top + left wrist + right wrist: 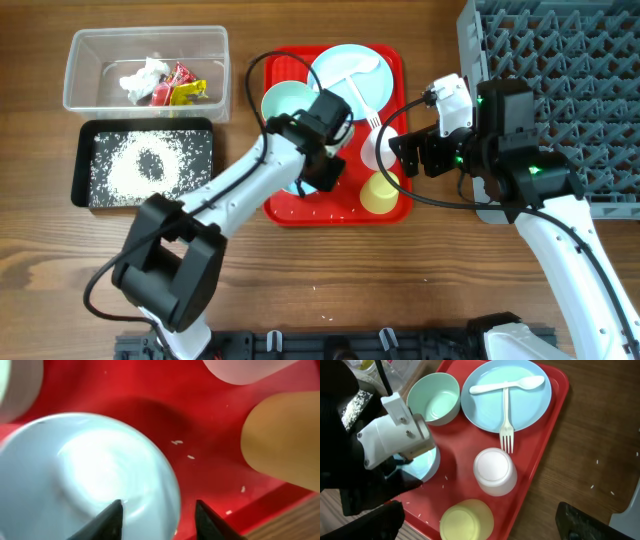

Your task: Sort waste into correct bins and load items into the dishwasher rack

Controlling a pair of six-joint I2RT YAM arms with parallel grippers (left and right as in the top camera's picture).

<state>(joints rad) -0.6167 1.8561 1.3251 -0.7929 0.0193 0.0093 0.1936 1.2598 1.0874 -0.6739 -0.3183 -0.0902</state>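
Note:
On the red tray (390, 62) lie a pale blue plate (340, 62) with a white spoon (362, 68) and fork (374, 112), a bowl (285, 103), a white cup (377, 150) and a yellow cup (380, 193), both upside down. My left gripper (157, 505) is open and straddles the rim of the second bowl (85, 470), one finger inside and one outside. My right gripper (480, 527) is open wide above the white cup. The clear bin (90, 50) holds the tissue (143, 80) and wrappers (180, 88). The black bin (82, 165) holds rice grains (150, 165).
The grey dishwasher rack (560, 90) fills the right back of the table, close behind my right arm. A few rice grains (177, 442) lie loose on the tray floor and on the wood right of the tray (597, 462). My left arm (395, 435) crosses the tray's left side.

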